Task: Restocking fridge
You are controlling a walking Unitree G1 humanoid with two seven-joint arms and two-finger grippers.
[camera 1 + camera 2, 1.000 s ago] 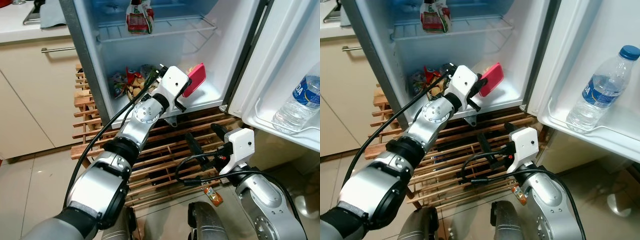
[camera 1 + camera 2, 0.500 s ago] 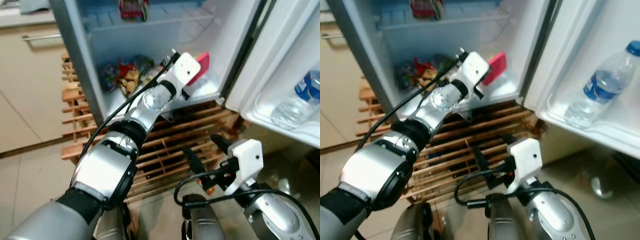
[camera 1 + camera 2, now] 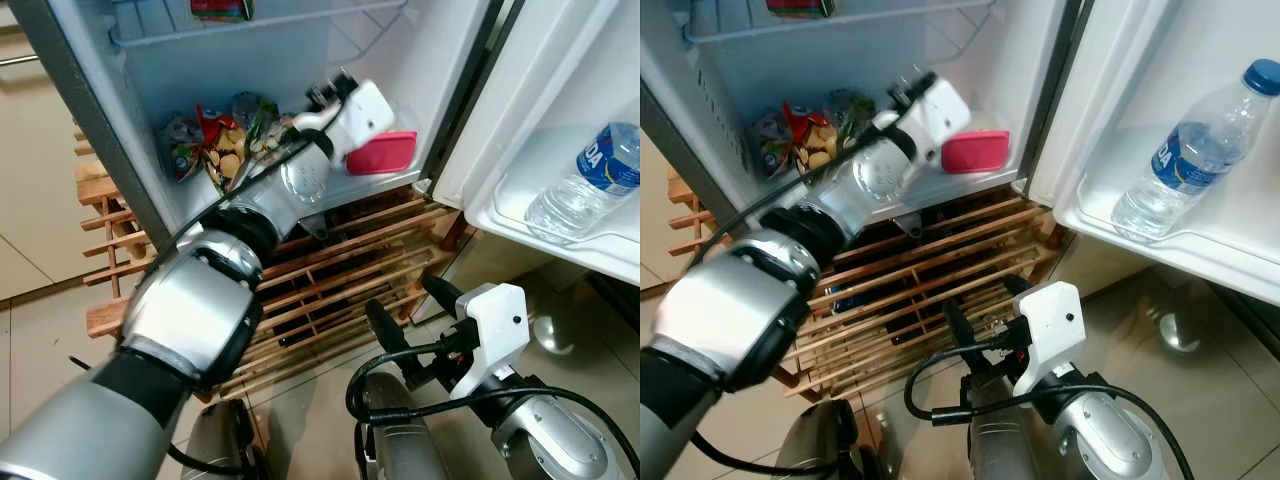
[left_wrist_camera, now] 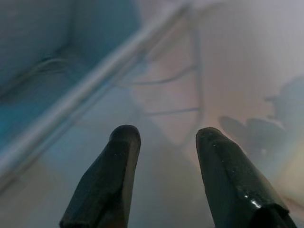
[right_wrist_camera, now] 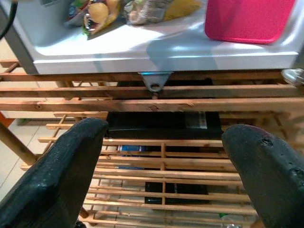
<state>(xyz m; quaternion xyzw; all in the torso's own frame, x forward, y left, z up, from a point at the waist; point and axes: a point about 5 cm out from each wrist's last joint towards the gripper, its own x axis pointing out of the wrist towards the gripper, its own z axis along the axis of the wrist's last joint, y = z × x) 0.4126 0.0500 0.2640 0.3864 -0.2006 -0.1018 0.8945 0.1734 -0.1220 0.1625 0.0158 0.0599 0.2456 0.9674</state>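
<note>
A flat pink lidded box [image 3: 381, 153] lies on the fridge's bottom floor [image 3: 352, 186] at its right side, near the front edge. My left arm reaches into that compartment, its white wrist housing [image 3: 364, 104] just above and left of the box. In the left wrist view my left gripper [image 4: 164, 135] is open, with nothing between the fingers, facing the fridge's inner wall and a wire shelf. My right gripper [image 3: 411, 308] hangs open low in front of the wooden rack [image 3: 330, 270]. The right wrist view has the pink box [image 5: 248, 19] beyond it.
Snack packets [image 3: 215, 140] are piled at the back left of the bottom compartment. A red packet [image 3: 220, 8] sits on the wire shelf above. A water bottle [image 3: 585, 185] lies in the open door's shelf [image 3: 530, 228] on the right. Tiled floor lies below.
The pink box, held tilted in my left gripper before, now lies flat on the fridge floor and the gripper has let go. The camera has tilted and moved closer.
</note>
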